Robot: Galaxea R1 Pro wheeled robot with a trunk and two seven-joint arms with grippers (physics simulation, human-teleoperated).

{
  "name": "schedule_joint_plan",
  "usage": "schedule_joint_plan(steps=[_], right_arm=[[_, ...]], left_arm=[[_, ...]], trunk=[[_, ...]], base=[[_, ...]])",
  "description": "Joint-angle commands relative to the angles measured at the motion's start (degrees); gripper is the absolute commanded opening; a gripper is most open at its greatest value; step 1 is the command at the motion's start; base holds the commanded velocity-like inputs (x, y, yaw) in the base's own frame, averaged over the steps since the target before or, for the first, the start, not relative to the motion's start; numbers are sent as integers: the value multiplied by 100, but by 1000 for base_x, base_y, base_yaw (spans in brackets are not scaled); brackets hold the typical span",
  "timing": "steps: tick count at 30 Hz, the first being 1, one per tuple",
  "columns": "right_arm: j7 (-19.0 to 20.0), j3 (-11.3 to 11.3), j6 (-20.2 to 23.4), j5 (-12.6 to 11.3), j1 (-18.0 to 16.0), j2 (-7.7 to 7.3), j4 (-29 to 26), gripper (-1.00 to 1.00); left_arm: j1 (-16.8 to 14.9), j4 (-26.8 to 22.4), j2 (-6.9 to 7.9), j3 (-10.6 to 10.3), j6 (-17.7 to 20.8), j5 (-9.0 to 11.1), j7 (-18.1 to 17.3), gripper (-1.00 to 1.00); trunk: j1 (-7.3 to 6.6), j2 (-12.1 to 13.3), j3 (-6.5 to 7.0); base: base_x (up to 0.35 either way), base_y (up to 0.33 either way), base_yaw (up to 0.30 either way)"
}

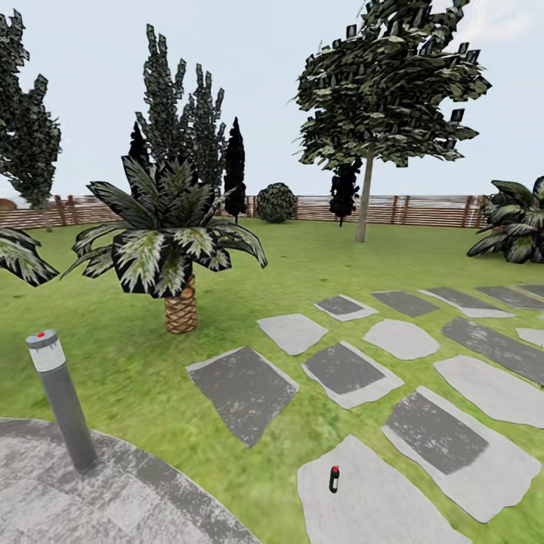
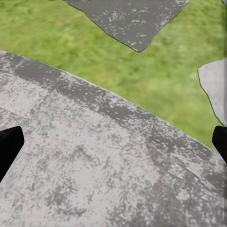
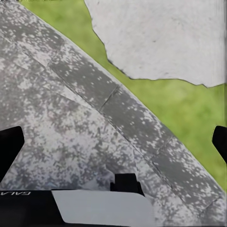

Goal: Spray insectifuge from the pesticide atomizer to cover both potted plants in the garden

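One small dark atomizer [image 1: 334, 479], red-topped, upright on pale stepping stone [image 1: 378, 499].

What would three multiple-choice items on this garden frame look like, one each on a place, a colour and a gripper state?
1. Where does the pesticide atomizer stand?
A. on the grass beside the palm
B. on a pale stepping stone
C. on the round paved patch by the bollard

2. What colour is the spot on top of the grey bollard?
A. red
B. blue
C. yellow

3. How are the left gripper and the right gripper set?
A. both shut on something
B. the left shut, the right open
C. both open with nothing between the fingers

Answers:
1 B: in the head view the small sprayer stands upright on the nearest pale stepping stone.
2 A: a red dot sits on the bollard's cap.
3 C: each wrist view shows the dark fingertips far apart, with paving between them.
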Motion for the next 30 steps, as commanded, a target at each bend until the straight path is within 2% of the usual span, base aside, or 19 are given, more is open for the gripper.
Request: schedule_joint_plan(steps=[1,20,30], right_arm=[[-2,-6,-7,-5,2,1,-7,100],[-1,-6,-7,-11,2,-11,1,100],[24,-6,-7,-14,2,-18,1,100]], left_arm=[[-3,3,1,-1,-18,-1,1,100],[-3,8,9,5,-18,-1,4,100],[-3,9,9,10,-18,-1,5,100]], trunk=[[0,-3,-2],[0,-3,36],[0,-3,40]], base=[[0,0,-196],[0,0,-177],[0,151,-34]])
